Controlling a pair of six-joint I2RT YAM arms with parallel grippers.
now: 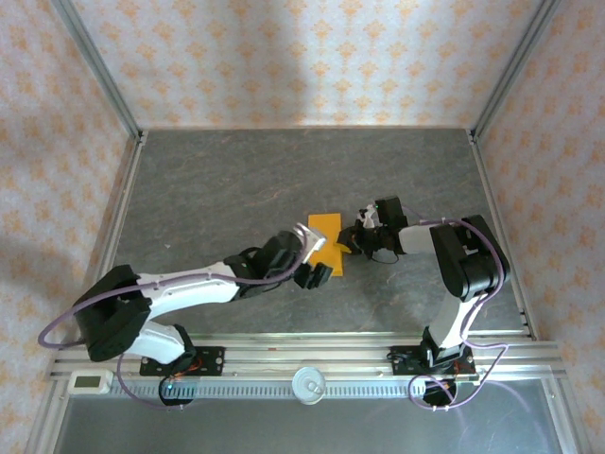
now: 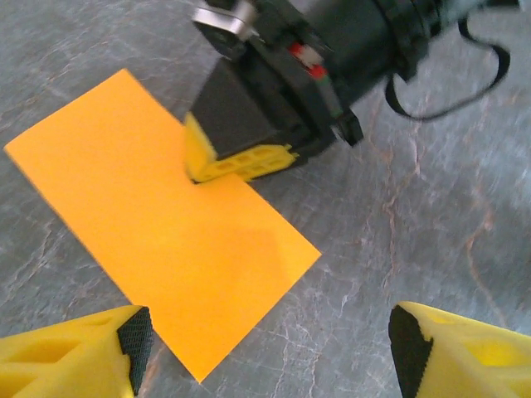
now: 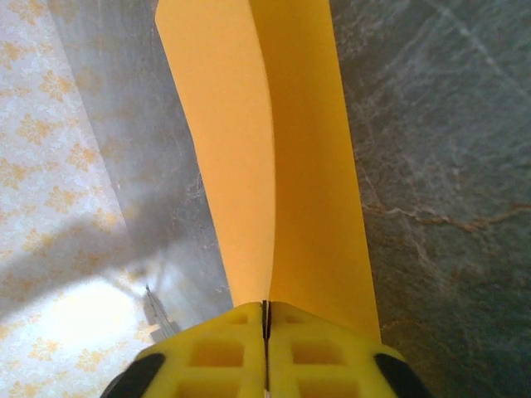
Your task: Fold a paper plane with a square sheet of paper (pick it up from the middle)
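Observation:
The square sheet of paper (image 1: 326, 232) lies on the grey table as a bright orange rectangle, its near end flat. In the right wrist view the sheet (image 3: 307, 166) runs away from the fingers in two flaps that meet at a crease. My right gripper (image 3: 267, 319) is shut on the sheet's long edge; from the left wrist its yellow fingertips (image 2: 241, 162) pinch that edge of the sheet (image 2: 158, 232). My left gripper (image 2: 270, 352) is open just short of the sheet's near corner, which lies by its left fingertip (image 2: 124, 344). From above, the left gripper (image 1: 315, 274) and right gripper (image 1: 350, 244) flank the sheet.
The grey marbled tabletop (image 1: 236, 180) is bounded by patterned walls (image 1: 302, 57) with metal frame posts at the back corners. A rail (image 1: 302, 359) with both arm bases runs along the near edge.

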